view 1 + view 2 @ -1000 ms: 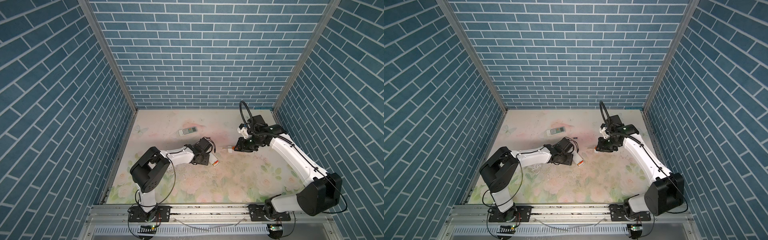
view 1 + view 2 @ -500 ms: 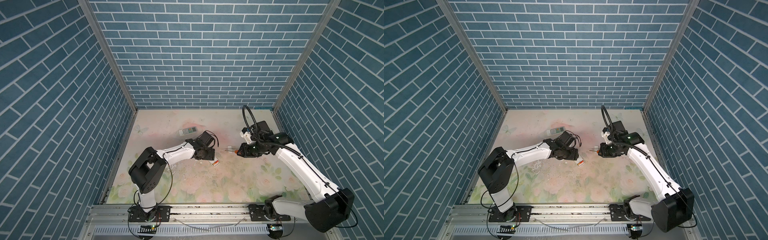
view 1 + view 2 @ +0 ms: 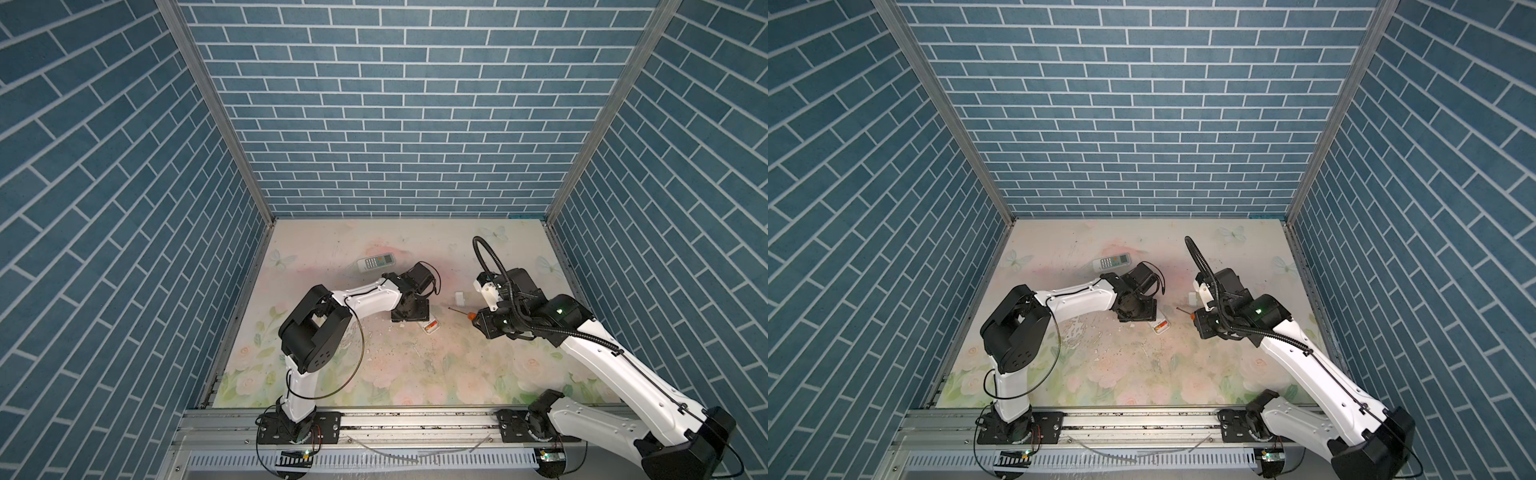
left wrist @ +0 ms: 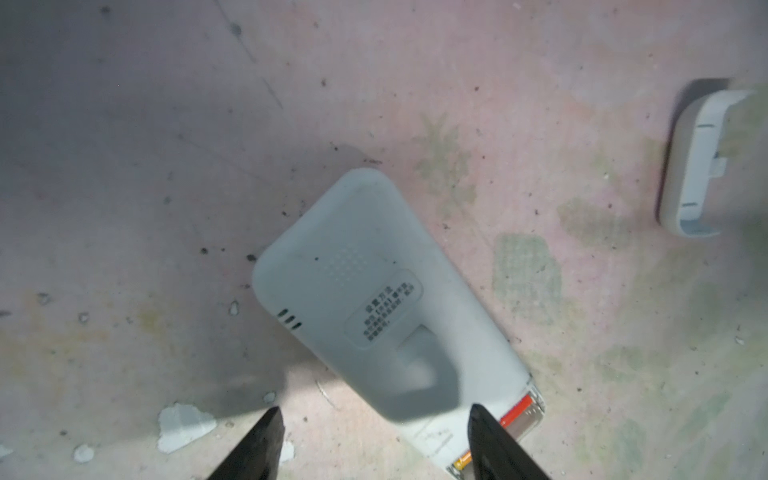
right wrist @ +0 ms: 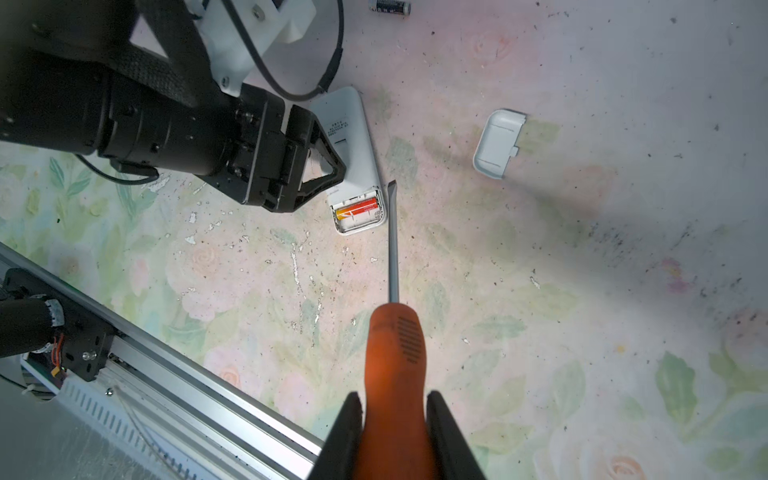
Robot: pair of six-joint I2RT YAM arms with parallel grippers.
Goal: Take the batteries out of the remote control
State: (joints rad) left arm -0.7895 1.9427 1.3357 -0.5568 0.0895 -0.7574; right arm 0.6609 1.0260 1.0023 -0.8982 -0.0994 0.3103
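Laboratory robot cell: blue brick-print panels enclose a floral-print counter left, right and far; left arm and right arm bolted to the near aluminium rail.

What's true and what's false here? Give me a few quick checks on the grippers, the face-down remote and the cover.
1. The right gripper is shut on the screwdriver. True.
2. The face-down remote has its battery compartment closed. False: it is open, with an orange battery showing inside.
3. The left gripper grips a battery. False: its jaws stand open over the face-down remote.
4. The white cover lies on the table, apart from the face-down remote. True.
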